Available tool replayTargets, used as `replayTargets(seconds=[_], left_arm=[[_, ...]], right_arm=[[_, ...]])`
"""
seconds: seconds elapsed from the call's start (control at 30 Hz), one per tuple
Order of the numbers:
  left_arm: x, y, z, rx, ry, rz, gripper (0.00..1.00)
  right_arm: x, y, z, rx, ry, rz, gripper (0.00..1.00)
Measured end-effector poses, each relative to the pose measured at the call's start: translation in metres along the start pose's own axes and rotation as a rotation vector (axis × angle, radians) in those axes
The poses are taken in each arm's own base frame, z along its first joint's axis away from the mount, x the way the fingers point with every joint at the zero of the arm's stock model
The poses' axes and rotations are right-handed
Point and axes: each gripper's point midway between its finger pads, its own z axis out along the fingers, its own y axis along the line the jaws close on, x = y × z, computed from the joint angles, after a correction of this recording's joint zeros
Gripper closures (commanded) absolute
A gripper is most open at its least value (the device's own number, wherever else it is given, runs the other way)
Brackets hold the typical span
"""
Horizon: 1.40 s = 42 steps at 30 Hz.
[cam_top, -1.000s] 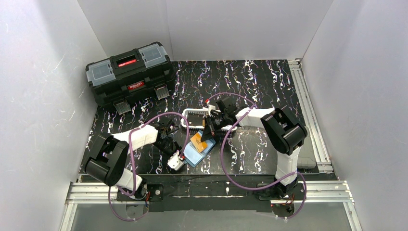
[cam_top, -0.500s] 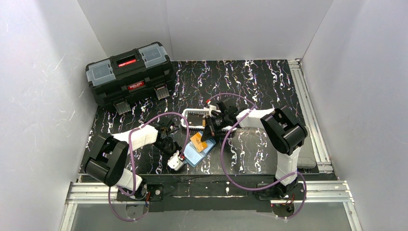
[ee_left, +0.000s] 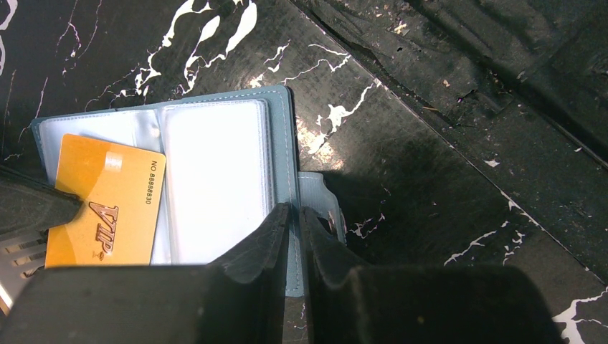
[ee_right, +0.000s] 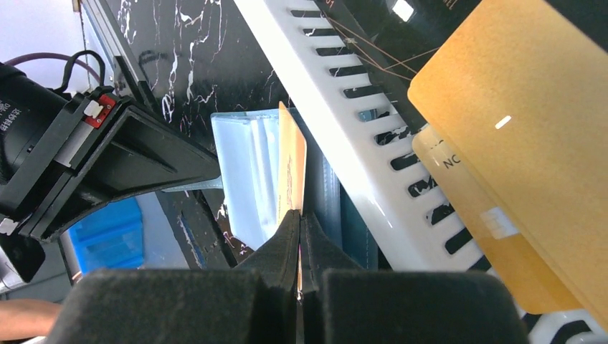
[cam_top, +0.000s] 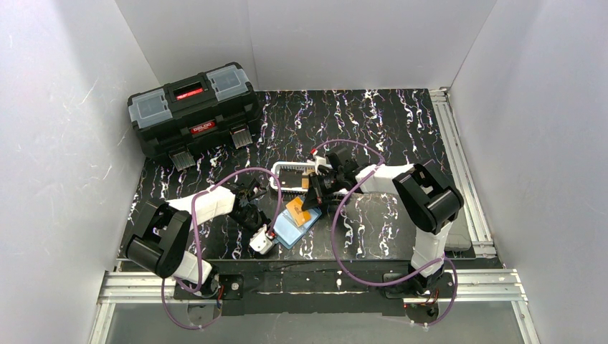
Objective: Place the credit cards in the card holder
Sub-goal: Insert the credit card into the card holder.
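- The card holder lies open on the black marbled table, near its front edge between the two arms. The clear inner sleeves face up and the teal cover shows along the rim.
- The snap tab sticks out from the holder's right edge, just beside the left fingers.
- The left gripper has its jaws almost together, pinching the holder's teal edge and pinning it to the table.
- The right gripper has its jaws fully closed on one end of the orange card.
- The orange card lies tilted over the holder's left sleeve page. Whether its free end is inside a sleeve cannot be determined.
- The orange card is printed "VIP" in slanted script. Along one long edge is a serial reading "NO 8888830", with the last digits uncertain.
- The white basket, with a slotted wall, stands just behind the holder.
- The upper gold card overlaps the lower gold card at the basket. The lower card shows the letters "NO"; the rest is covered.
- The toolbox stands at the far left corner of the table. It is black with grey lid compartments and carries red labels too small to read.
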Motion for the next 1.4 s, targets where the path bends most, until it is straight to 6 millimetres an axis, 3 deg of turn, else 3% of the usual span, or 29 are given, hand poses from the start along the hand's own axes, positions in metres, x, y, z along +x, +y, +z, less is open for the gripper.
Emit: replayTargets(seconds=[1.07,1.4], left_arm=[[-0.001,-0.001,0.000,0.003,0.002,0.003,0.91],[-0.001,-0.001,0.000,0.004,0.001,0.004,0.92]], right_arm=[[0.012,0.010,0.005,-0.088,0.117,0.011,0.99],[0.027,0.015,0.008,-0.082,0.174,0.007,0.99]])
